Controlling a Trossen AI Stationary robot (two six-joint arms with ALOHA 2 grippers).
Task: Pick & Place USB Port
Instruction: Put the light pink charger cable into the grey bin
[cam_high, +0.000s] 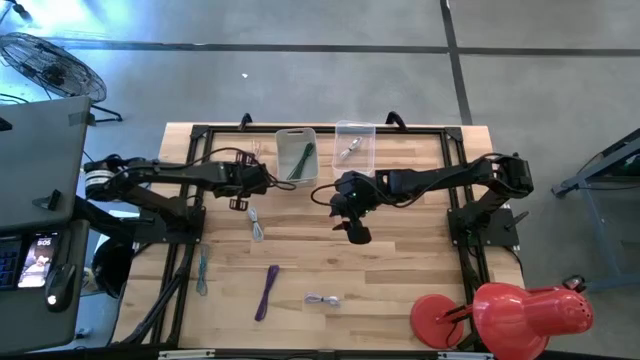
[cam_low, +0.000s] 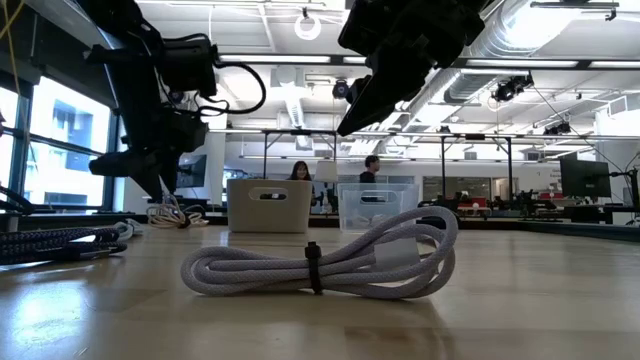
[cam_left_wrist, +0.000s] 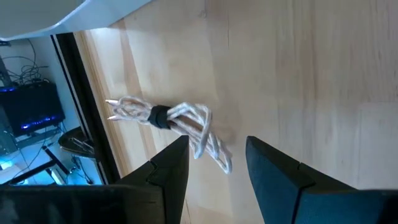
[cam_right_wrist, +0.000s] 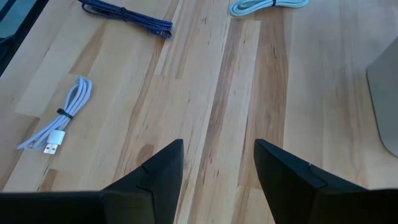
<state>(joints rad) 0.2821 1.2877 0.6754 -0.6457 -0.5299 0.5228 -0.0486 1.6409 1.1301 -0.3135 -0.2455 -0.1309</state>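
Several bundled USB cables lie on the wooden table. A white one with a black tie (cam_left_wrist: 165, 118) lies by the table's far left frame, just ahead of my open left gripper (cam_left_wrist: 217, 180), which hangs over it (cam_low: 160, 180). My right gripper (cam_high: 352, 212) is open above the table's middle (cam_right_wrist: 217, 180), touching nothing. Ahead of it lie a white cable with a USB plug (cam_right_wrist: 56, 121), a dark purple cable (cam_right_wrist: 127, 15) and a pale blue cable (cam_right_wrist: 267, 6). A grey bin (cam_high: 297, 155) holds a green cable; a clear bin (cam_high: 354, 145) holds another cable.
A teal cable (cam_high: 202, 270) lies near the left edge. A grey-white cable (cam_low: 320, 265) lies close in the low view. A red lamp (cam_high: 500, 312) stands at the near right corner. Black frame rails (cam_high: 190, 230) run along the table's sides. People show in the room behind.
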